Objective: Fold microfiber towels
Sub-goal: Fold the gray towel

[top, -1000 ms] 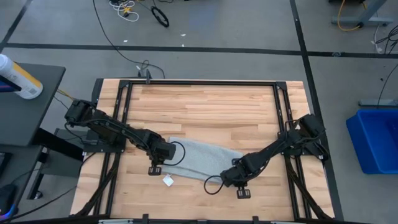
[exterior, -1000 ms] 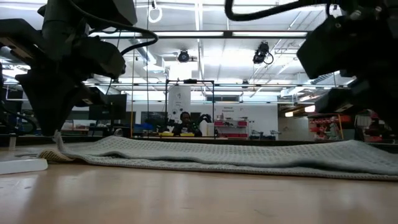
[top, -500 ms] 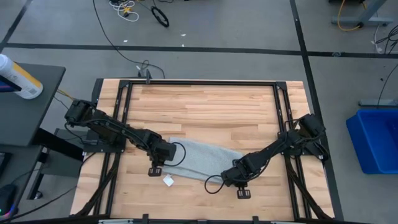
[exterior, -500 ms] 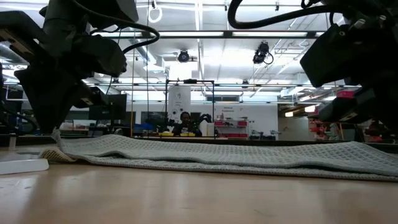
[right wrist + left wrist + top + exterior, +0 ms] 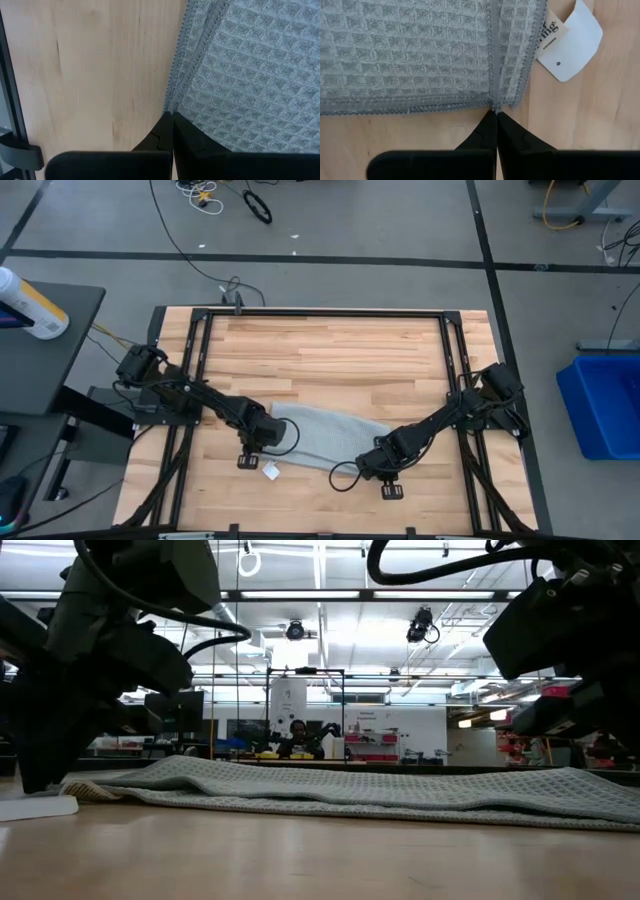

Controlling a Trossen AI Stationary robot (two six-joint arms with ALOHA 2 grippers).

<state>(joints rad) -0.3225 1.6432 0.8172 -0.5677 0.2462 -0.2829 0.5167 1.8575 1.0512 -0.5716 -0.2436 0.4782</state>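
The light grey-blue microfiber towel (image 5: 325,435) lies folded in a long strip on the wooden table (image 5: 330,350), near its front edge. Its white tag (image 5: 270,471) lies flat on the wood beside its left end and also shows in the left wrist view (image 5: 570,45). My left gripper (image 5: 260,446) is shut at the towel's left end. My right gripper (image 5: 376,464) is shut at the towel's right end. In the low view the towel (image 5: 350,790) lies low across the table between both grippers. My left gripper pinches the towel's hemmed edge (image 5: 495,106) only at its fingertips, where a stitched line meets the hem near the tag corner. The fingers come from above, slanting down. The towel's end lies on the table. My right gripper pinches the towel's hemmed edge (image 5: 172,106) at its fingertips, at the strip's right end. The fingers come from above, slanting down. One layer or several, I cannot tell. The towel's end (image 5: 600,790) lies low on the table.
A black frame (image 5: 300,312) runs around the table. A blue bin (image 5: 608,405) stands on the floor to the right, and a dark side table with a bottle (image 5: 30,305) to the left. Bare wood lies behind the towel.
My left gripper has gone down and a little toward the table's near edge, staying shut. The towel's left corner, held slightly raised before, now lies down on the table. The rest of the towel has stayed in place.
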